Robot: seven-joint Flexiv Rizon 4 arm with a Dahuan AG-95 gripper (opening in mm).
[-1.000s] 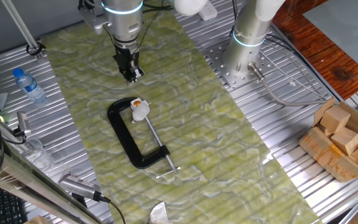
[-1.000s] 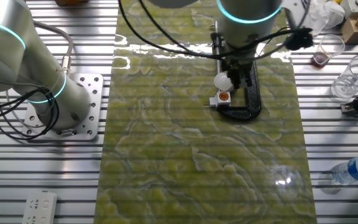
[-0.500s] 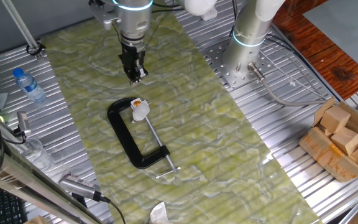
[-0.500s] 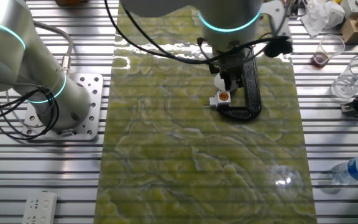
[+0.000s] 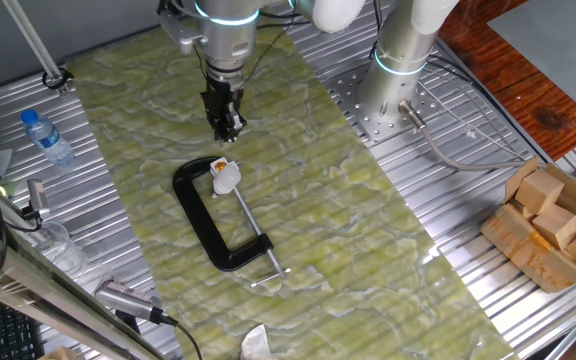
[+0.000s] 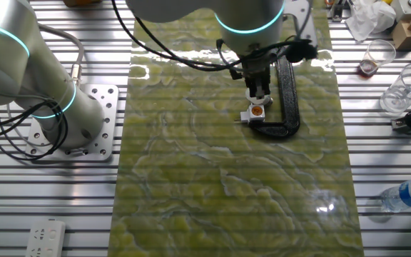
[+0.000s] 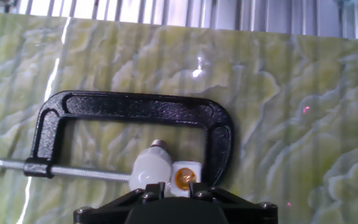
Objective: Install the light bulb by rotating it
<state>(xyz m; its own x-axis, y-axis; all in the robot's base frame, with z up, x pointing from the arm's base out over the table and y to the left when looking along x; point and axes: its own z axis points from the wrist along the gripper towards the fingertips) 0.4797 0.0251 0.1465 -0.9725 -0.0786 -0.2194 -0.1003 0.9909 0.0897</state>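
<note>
The light bulb (image 7: 150,168) is small and white and lies on the green mat with its metal screw end pointing away from me. Beside it stands a white socket block (image 7: 185,176) with an orange inside. Both sit within the black C-clamp (image 7: 135,111), against its long steel screw. From the side, the light bulb (image 5: 226,180) rests at the clamp's upper end. My gripper (image 5: 227,128) hangs just above and behind it, pointing down, and looks open and empty. In the hand view the gripper (image 7: 176,188) base and fingertips show. The gripper (image 6: 257,91) hides most of the bulb in the other fixed view.
A second arm's base (image 5: 393,90) is bolted at the mat's far right edge. A water bottle (image 5: 46,137) lies on the left rails. A cardboard box of wooden blocks (image 5: 548,225) sits at the right. Plastic cups (image 6: 377,56) and a power strip (image 6: 45,239) stand off the mat.
My gripper has moved across the mat toward the clamp and now hangs close over the bulb. The bulb, socket block and clamp have not moved.
</note>
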